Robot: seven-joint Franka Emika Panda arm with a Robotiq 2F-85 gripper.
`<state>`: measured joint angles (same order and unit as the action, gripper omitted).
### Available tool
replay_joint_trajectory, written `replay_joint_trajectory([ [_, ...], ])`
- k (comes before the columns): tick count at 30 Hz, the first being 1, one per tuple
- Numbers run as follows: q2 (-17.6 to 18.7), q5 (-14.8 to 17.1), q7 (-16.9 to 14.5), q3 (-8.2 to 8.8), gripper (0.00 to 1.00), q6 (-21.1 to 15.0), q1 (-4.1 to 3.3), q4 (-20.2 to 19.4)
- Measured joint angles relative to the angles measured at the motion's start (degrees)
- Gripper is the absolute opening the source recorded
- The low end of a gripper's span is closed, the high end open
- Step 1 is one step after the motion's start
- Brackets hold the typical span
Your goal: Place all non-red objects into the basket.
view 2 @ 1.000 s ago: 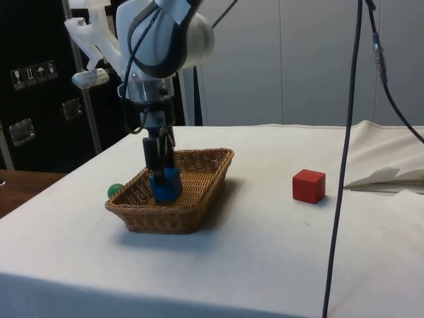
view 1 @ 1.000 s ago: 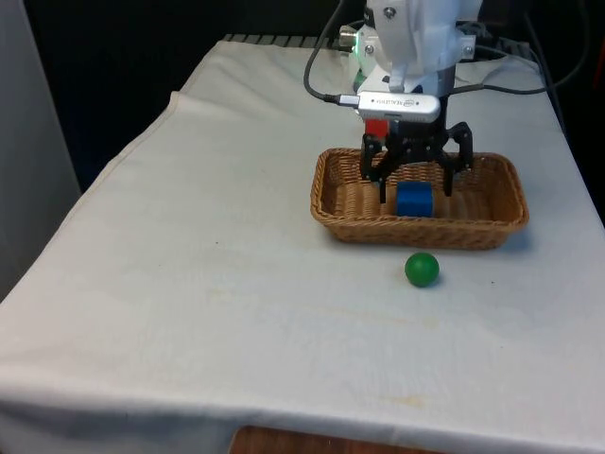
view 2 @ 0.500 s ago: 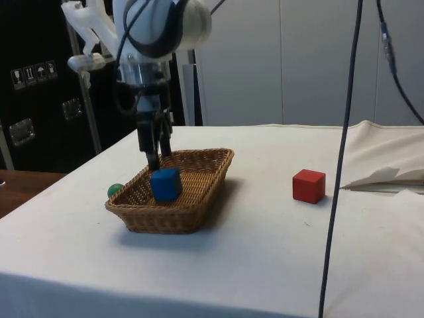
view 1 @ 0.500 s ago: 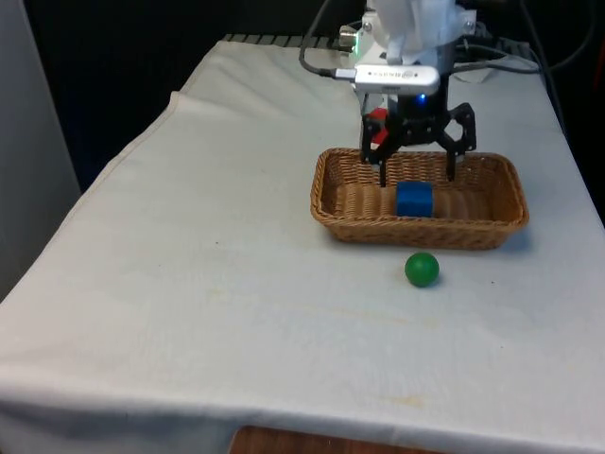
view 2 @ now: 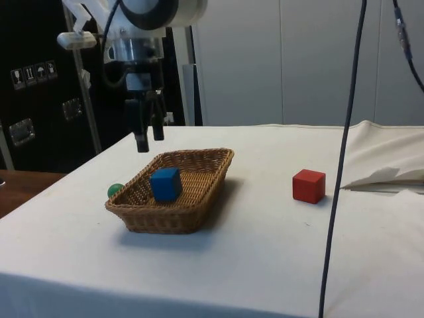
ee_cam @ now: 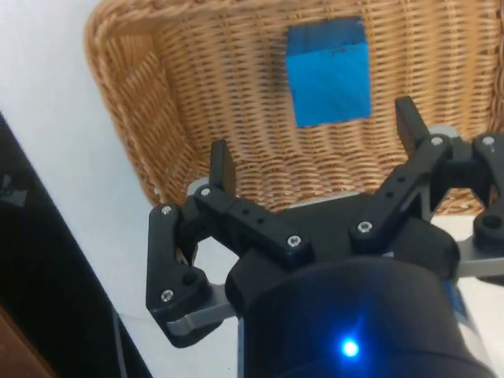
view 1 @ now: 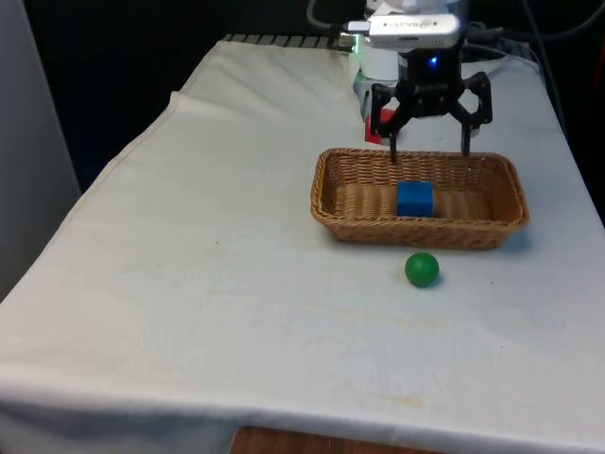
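Cube (view 1: 413, 199), blue, lies in basket (view 1: 331, 210); end effector (view 1: 429, 149) hangs above, fingers spread, empty. Ball (view 1: 422, 269) on surface (view 1: 208, 284).

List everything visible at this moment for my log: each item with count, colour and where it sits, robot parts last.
basket: one, woven tan wicker, on the cloth toward the front view's right.
blue cube: one, blue, lying inside the basket.
green ball: one, green, on the cloth just outside the basket's camera-side wall in the front view.
red cube: one, red, on the cloth apart from the basket, on its far side from the ball.
table: one, under a white cloth.
claw: one, black, open and empty, raised above the basket.
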<state>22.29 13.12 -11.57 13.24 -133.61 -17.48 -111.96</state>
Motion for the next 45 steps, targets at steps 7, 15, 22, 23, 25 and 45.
replay_joint_trajectory([
  [7, 1.8, 0.0, 1.9, -0.57, 1.00, 0.2, -0.06, 2.7],
  [15, 5.0, 0.0, 3.7, -1.09, 1.00, 0.8, -0.06, 7.6],
  [22, 8.5, 0.5, 3.3, -0.69, 1.00, 2.9, 0.57, 13.2],
  [23, 9.1, 0.7, 3.0, -0.63, 1.00, 3.2, 0.74, 13.9],
  [25, 10.1, 1.5, 2.2, -0.46, 1.00, 3.6, 1.09, 15.3],
  [45, 19.1, 6.7, -3.3, 0.34, 1.00, 5.5, 2.92, 25.2],
])
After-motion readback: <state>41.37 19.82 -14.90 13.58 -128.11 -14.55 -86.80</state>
